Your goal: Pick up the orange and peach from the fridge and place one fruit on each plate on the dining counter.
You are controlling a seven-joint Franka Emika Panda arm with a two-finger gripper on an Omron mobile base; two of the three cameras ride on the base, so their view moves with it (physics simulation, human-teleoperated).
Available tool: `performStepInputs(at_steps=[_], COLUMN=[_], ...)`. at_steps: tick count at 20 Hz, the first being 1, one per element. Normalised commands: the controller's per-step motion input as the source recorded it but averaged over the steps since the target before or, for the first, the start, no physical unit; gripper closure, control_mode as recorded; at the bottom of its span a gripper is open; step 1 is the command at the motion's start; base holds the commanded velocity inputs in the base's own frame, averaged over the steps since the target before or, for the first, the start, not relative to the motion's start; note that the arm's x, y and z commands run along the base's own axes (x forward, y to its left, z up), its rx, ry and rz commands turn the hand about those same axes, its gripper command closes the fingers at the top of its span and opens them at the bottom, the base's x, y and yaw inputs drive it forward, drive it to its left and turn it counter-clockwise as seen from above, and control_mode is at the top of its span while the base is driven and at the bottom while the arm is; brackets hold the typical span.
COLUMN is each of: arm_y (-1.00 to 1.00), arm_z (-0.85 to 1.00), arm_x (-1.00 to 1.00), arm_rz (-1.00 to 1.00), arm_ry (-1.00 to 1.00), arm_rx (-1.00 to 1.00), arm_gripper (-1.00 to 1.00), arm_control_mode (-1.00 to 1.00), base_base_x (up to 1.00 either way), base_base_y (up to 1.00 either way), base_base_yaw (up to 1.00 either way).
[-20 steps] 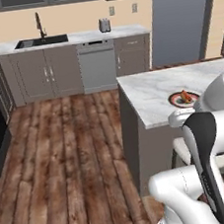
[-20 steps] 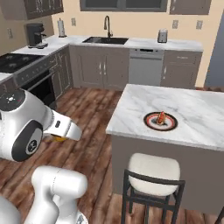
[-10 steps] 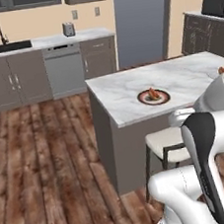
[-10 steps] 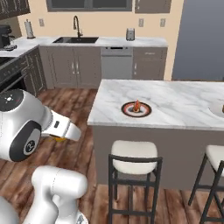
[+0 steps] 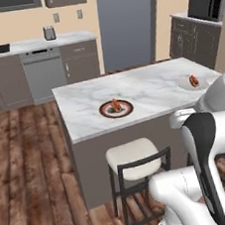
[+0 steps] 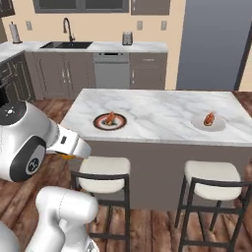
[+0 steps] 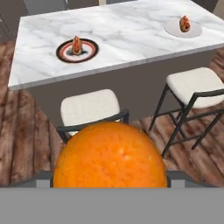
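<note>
Orange (image 7: 109, 155) fruit sits gripped in our jaws, low before the dining counter (image 6: 157, 115), close to a stool (image 7: 89, 108). Both plates, the rimmed plate (image 7: 77, 50) and white plate (image 7: 183, 29), already carry small reddish items. We judge transport nearly complete; placing the orange remains.

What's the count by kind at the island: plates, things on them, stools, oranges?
plates: 2
small reddish items, one per plate: 2
stools: 2
orange: 1
Total: 7
</note>
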Motion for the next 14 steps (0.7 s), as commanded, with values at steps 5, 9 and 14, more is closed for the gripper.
performStepInputs(at_steps=[5, 9, 14], arm_y=[0.00, 0.00, 0.00], arm_z=[0.00, 0.00, 0.00], arm_x=[0.00, 0.00, 0.00], arm_rz=[0.00, 0.00, 0.00], arm_ry=[0.00, 0.00, 0.00], arm_rx=[0.00, 0.00, 0.00], arm_gripper=[1.00, 1.00, 1.00], arm_control_mode=[1.00, 1.00, 1.00], base_base_x=[0.41, 0.45, 0.48], base_base_y=[-0.97, -0.86, -0.60], base_base_yaw=[0.00, 0.00, 0.00])
